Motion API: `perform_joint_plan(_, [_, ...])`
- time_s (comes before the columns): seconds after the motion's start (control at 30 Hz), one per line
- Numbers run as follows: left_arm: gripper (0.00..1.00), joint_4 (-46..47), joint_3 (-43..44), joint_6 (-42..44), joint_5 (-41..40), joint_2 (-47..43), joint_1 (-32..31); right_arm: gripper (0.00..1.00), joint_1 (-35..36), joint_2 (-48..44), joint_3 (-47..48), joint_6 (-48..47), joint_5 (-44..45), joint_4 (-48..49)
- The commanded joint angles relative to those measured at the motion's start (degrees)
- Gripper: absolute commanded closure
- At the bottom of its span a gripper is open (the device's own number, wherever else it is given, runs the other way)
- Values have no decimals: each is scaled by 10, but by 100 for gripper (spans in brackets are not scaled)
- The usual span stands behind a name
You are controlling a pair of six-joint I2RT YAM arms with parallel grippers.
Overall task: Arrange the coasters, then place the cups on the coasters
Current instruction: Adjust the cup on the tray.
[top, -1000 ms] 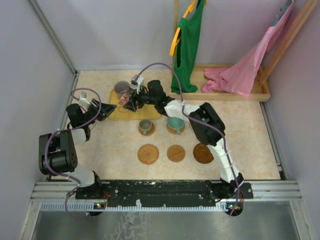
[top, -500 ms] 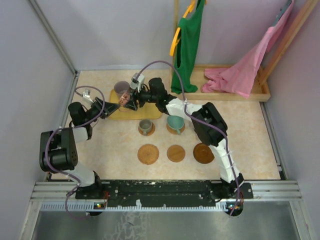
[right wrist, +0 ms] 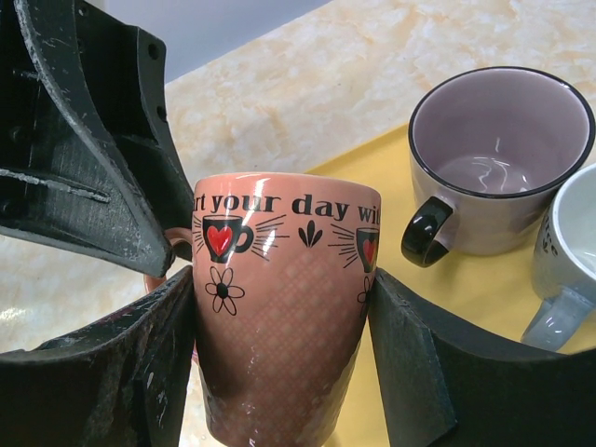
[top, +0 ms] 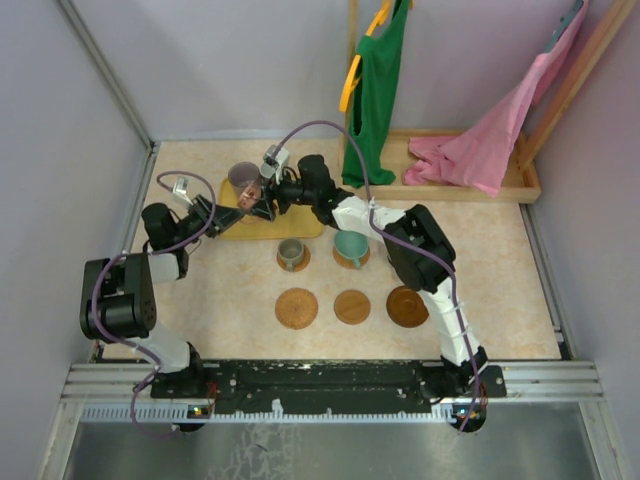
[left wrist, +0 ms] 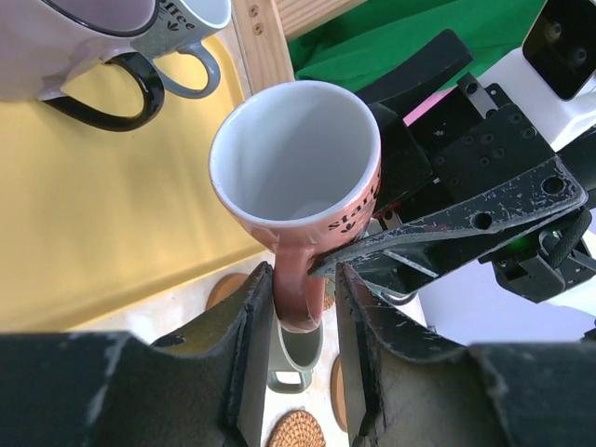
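Pale walls [top: 60, 150] enclose a marbled table [top: 230, 290]. Right gripper [right wrist: 279, 279] clamps the tipped mug [right wrist: 279, 372]; left gripper [left wrist: 303, 275] narrowly straddles its handle [left wrist: 300, 303], grip unclear.

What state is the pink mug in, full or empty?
Empty: the left wrist view looks into the pink mug and shows only bare white inside.

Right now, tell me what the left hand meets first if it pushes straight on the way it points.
Probably the pink mug, by its handle, which sits between the fingers of the left hand. The right hand grips the mug's body just beyond. Depth is unclear.
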Motion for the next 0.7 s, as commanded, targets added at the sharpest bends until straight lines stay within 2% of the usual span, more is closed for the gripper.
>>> perform_joint_plan(0.0, [61, 27, 15, 6, 18, 7, -7, 100, -4, -58, 12, 8, -13, 49])
perform_joint_plan(0.2, [65, 25, 16, 7, 17, 9, -9, 100, -4, -58, 12, 12, -15, 52])
perform_joint_plan(0.27, [73, 25, 16, 7, 18, 10, -11, 100, -4, -57, 12, 14, -16, 52])
perform_joint_plan(0.33, [77, 25, 19, 7, 20, 12, -11, 100, -4, -56, 12, 15, -17, 53])
perform_joint_plan(0.43, [77, 25, 18, 7, 19, 14, -13, 100, -4, -55, 13, 18, -20, 56])
perform_joint_plan(0.6, [69, 24, 21, 10, 23, 14, -18, 100, -4, -49, 21, 18, -23, 50])
perform_joint_plan(0.67, [69, 17, 23, 15, 24, 14, -20, 100, -4, -48, 23, 17, -24, 49])
